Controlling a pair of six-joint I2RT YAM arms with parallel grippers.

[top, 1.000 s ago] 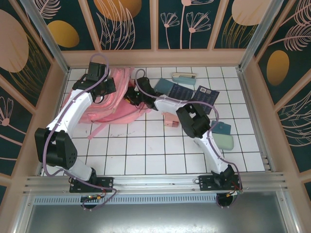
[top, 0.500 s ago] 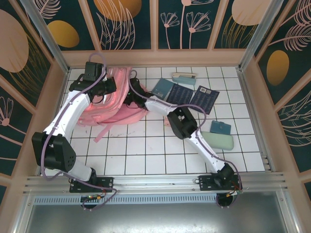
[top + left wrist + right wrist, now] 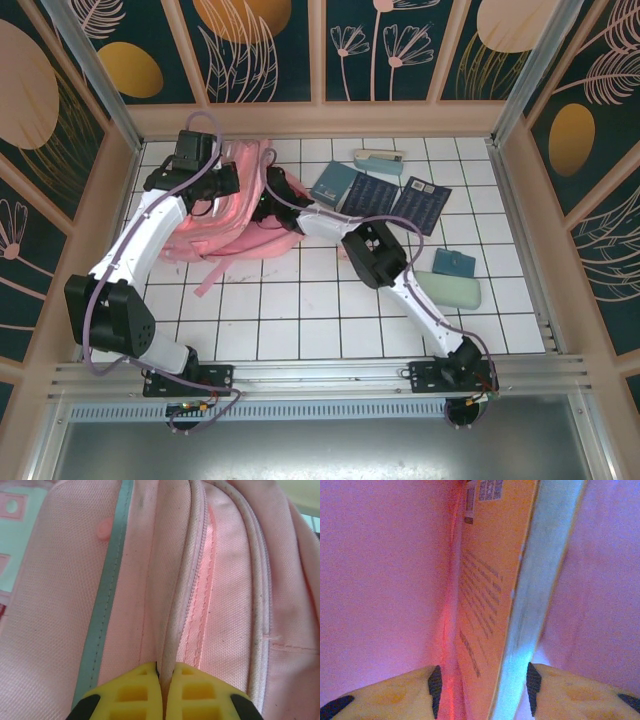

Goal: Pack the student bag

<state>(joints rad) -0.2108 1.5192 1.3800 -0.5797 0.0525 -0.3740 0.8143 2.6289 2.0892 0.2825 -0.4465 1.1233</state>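
Observation:
The pink student bag (image 3: 235, 225) lies at the back left of the tiled table, and in the left wrist view its fabric (image 3: 65, 605) shows a pale grey stripe and zip seams. My left gripper (image 3: 232, 180) (image 3: 165, 672) is shut on a pale piped edge of the bag's opening. My right gripper (image 3: 262, 205) (image 3: 484, 685) reaches inside the bag, with pink lining on both sides. A thin orange-covered book (image 3: 495, 580) stands on edge between its fingers. The jaws stand open, with a gap between the left pad and the cover.
Dark blue booklets (image 3: 361, 203) (image 3: 372, 193) (image 3: 420, 205) lie right of the bag. A pale case (image 3: 378, 158) sits at the back, and a teal pouch (image 3: 455, 262) and a mint green case (image 3: 455, 290) lie at the right. A pink strap (image 3: 210, 275) trails forward.
The right arm has pushed further left into the bag and its jaws have stayed open around the book. The left gripper has kept its hold and lifted the bag's edge slightly.

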